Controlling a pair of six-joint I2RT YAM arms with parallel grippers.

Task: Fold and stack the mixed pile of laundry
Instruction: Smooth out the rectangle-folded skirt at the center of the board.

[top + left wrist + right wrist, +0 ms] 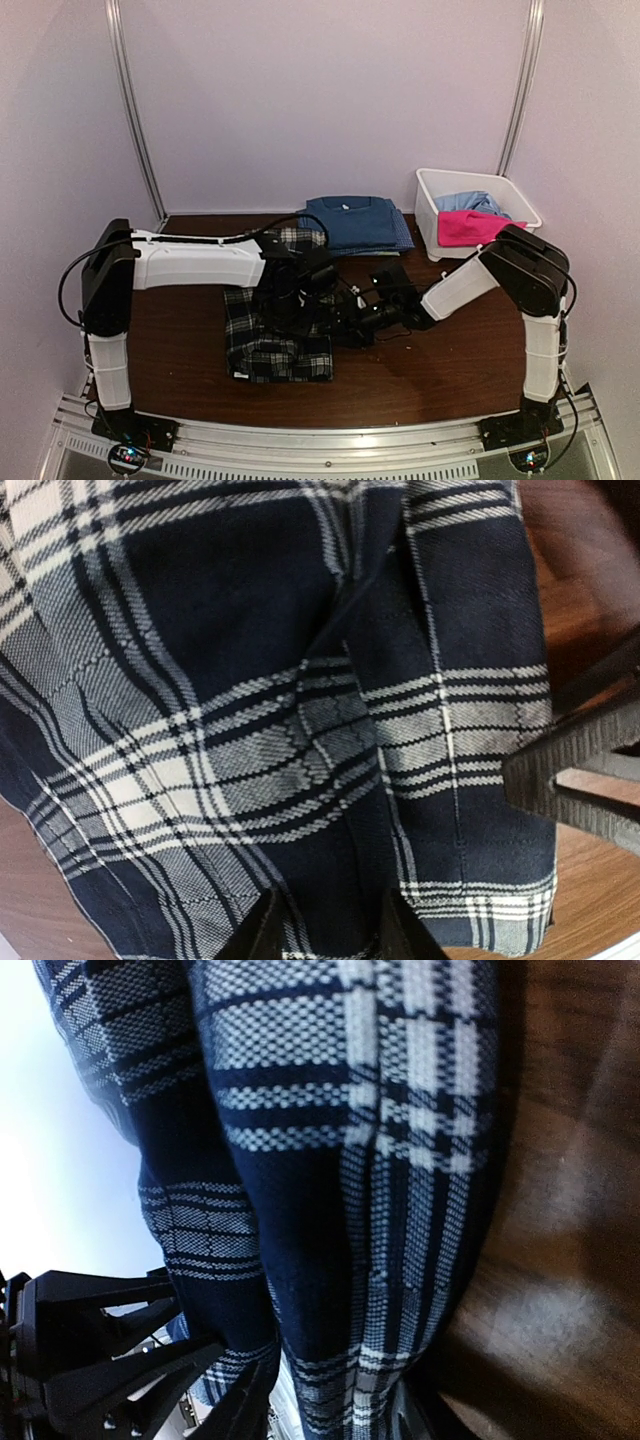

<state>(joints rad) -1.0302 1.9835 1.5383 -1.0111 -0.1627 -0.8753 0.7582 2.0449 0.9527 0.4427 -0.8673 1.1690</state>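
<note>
Straddling the plaid shirt (275, 355) at mid-table (430, 375) with both grippers.
Showing shirt cloth between the partly spread jaws of left gripper (330, 932) and right gripper (325, 1410); clamped or merely astride, cannot tell. Blue T-shirt (352, 222) folded just behind; inside the white bin (428, 182) at back right, pink piece (470, 226) touching pale blue piece (468, 201).

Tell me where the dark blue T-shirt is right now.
In the top view, the dark blue T-shirt lies folded at the back middle of the table, just left of the white bin and behind the plaid shirt.
</note>
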